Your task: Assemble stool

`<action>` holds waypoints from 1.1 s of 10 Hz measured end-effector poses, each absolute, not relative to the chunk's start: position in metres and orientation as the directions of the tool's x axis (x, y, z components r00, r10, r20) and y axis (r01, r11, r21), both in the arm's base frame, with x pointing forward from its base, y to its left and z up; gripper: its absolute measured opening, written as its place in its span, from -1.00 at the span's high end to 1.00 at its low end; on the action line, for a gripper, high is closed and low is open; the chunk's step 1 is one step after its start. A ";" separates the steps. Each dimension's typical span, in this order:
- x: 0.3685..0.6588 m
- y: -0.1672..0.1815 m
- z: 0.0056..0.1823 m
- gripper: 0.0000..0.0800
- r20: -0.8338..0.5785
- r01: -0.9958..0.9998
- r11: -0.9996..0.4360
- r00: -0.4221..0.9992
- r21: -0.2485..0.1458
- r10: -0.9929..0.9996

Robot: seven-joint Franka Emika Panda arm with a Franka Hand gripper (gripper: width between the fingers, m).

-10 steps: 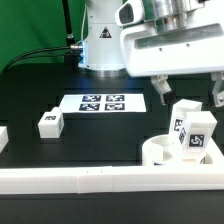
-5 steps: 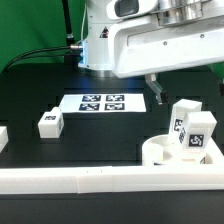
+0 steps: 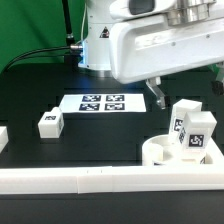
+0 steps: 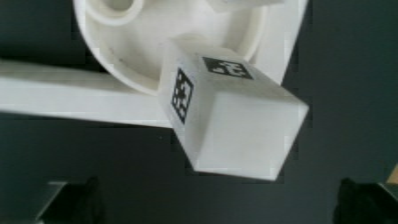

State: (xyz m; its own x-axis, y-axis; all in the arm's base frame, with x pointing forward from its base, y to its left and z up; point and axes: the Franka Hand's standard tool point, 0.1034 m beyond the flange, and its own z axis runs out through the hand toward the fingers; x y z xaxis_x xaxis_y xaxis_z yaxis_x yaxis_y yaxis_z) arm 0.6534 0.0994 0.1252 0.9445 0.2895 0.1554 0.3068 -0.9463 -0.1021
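The round white seat [image 3: 160, 152] lies at the exterior view's lower right, against the white rail [image 3: 80, 180]. Two tagged legs stand upright in it. A third leg [image 3: 50, 122] lies on the table at the left, and a fourth [image 3: 3, 137] shows at the left edge. My gripper [image 3: 188, 92] hangs open and empty just above the standing legs. In the wrist view one leg [image 4: 240, 120] rises from the seat [image 4: 169, 40], with my dark fingers [image 4: 71, 200] spread wide on either side and clear of it.
The marker board [image 3: 101, 103] lies flat behind the middle of the black table. The robot base [image 3: 100, 45] stands at the back, with a black cable running off to the left. The rail also crosses the wrist view [image 4: 63, 92].
The hand has turned well round over the seat and fills more of the exterior view. The legs and the seat have not moved.
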 end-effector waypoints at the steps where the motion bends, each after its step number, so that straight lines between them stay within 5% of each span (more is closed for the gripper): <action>1: 0.655 0.101 0.123 -0.62 0.157 0.451 -0.890 0.886 -0.069 0.437; 7: 0.657 0.113 0.119 -0.62 0.153 0.741 -0.671 0.662 0.008 0.734; 9: 0.657 0.113 0.112 -0.62 0.103 0.902 -0.429 0.422 0.060 0.901; 11: 0.661 0.109 0.105 -0.62 0.068 0.956 -0.288 0.284 0.061 0.956</action>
State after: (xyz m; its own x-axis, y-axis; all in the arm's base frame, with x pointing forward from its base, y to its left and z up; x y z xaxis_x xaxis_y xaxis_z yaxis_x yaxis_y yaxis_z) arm 0.6610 0.1085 0.1052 0.2842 0.9563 0.0684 0.9555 -0.2884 0.0614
